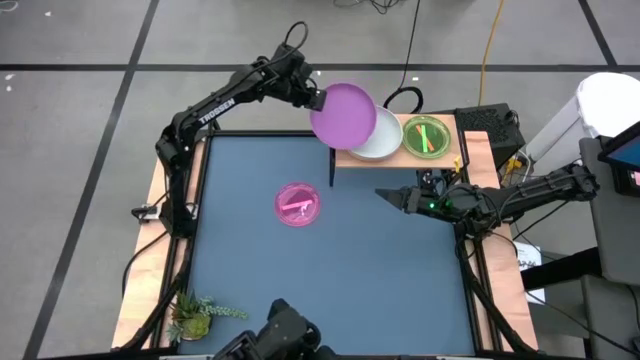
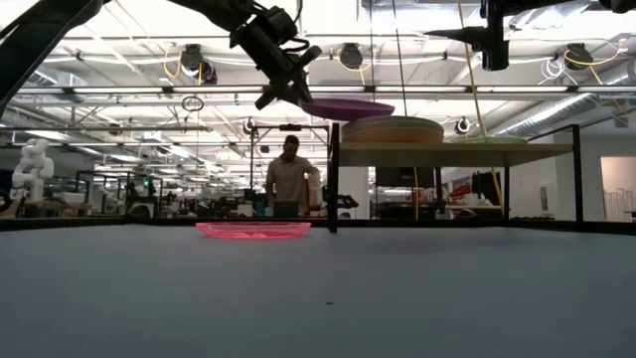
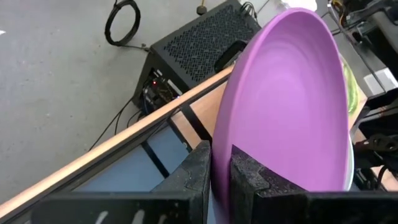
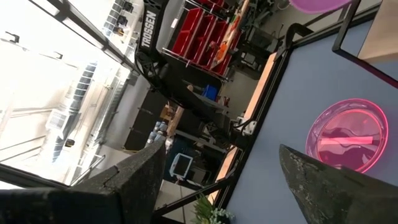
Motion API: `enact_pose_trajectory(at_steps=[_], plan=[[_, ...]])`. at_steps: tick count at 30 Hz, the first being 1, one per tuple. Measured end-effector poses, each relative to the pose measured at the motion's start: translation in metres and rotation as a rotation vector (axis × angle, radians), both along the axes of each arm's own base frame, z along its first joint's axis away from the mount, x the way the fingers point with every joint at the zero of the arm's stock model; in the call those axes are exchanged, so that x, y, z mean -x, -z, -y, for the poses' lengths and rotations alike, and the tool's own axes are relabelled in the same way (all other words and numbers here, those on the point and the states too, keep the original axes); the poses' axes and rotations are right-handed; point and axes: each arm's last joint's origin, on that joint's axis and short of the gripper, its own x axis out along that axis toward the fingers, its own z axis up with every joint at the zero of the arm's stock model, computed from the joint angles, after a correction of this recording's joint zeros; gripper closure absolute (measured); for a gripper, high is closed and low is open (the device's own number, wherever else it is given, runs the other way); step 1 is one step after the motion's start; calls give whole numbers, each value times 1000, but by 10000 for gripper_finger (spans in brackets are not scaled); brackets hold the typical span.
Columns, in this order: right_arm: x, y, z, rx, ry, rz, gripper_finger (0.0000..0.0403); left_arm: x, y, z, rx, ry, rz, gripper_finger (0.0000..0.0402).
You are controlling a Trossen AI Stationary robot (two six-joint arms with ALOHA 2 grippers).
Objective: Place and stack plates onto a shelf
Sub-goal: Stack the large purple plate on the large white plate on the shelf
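Observation:
My left gripper (image 1: pixel 318 98) is shut on the purple plate (image 1: pixel 343 116) and holds it in the air over the left end of the light-wood shelf (image 1: pixel 480 158), just above a stack of larger plates (image 1: pixel 381 141). A translucent green plate (image 1: pixel 426 136) sits on the shelf to the right of the stack. A translucent pink plate (image 1: pixel 297 204) lies flat on the blue table top; it also shows in the right wrist view (image 4: pixel 347 135). My right gripper (image 1: pixel 385 194) is open and empty, in the air right of the pink plate. My left gripper pinches the purple plate's rim (image 3: pixel 219 163) between its two fingers, one finger on each face. The fingers come from the table's left, slanting down. The plate is lifted clear, close to level, just above the stack in the low view (image 2: pixel 350 107).
The shelf's thin black upright (image 1: pixel 332 168) stands at its left end. A small green plant (image 1: pixel 196 316) sits at the table's near left corner. A person (image 2: pixel 290 179) stands in the room beyond the far edge. Bare blue table top (image 1: pixel 260 270) lies around the pink plate.

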Motion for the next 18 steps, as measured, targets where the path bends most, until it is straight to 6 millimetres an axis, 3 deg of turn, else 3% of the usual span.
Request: enact_pose_trajectory(at_steps=[18], plan=[[0, 0, 0, 7, 0, -3, 108, 4, 6, -2, 8, -2, -37, 364]])
